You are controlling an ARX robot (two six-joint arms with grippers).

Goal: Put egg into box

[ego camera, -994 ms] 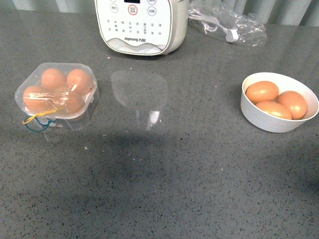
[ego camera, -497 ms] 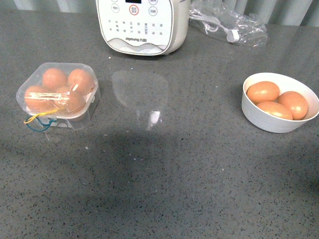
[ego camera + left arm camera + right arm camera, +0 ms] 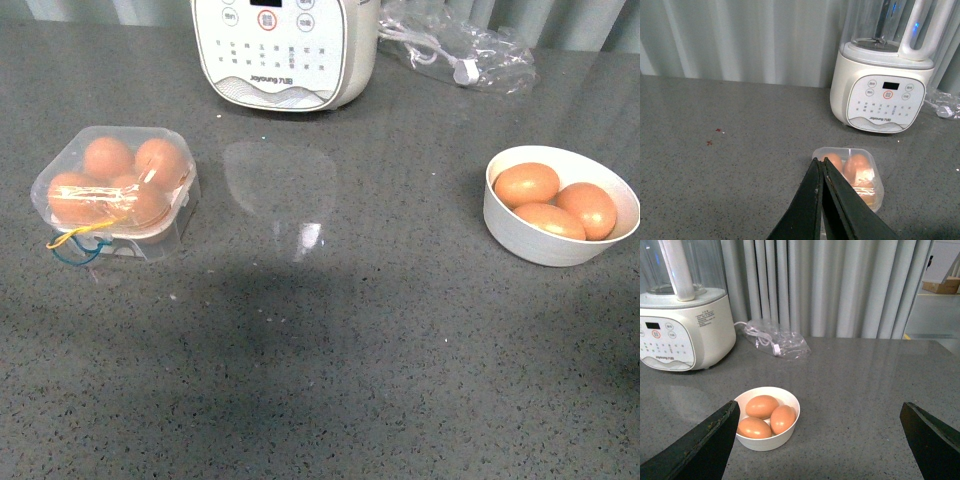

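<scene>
The clear plastic box (image 3: 115,190) sits at the table's left with its domed lid down over several brown eggs; yellow and blue bands hang at its front. It also shows in the left wrist view (image 3: 857,172). Three brown eggs (image 3: 527,184) lie in a round white bowl (image 3: 545,250) at the right, also seen in the right wrist view (image 3: 762,406). My left gripper (image 3: 820,162) is shut and empty, held back from the box. My right gripper (image 3: 820,412) is wide open and empty, back from the bowl. Neither arm shows in the front view.
A big white blender with buttons (image 3: 285,50) stands at the back centre. A clear plastic bag with a white cable (image 3: 460,45) lies at the back right. Grey curtains hang behind the grey stone table (image 3: 330,330).
</scene>
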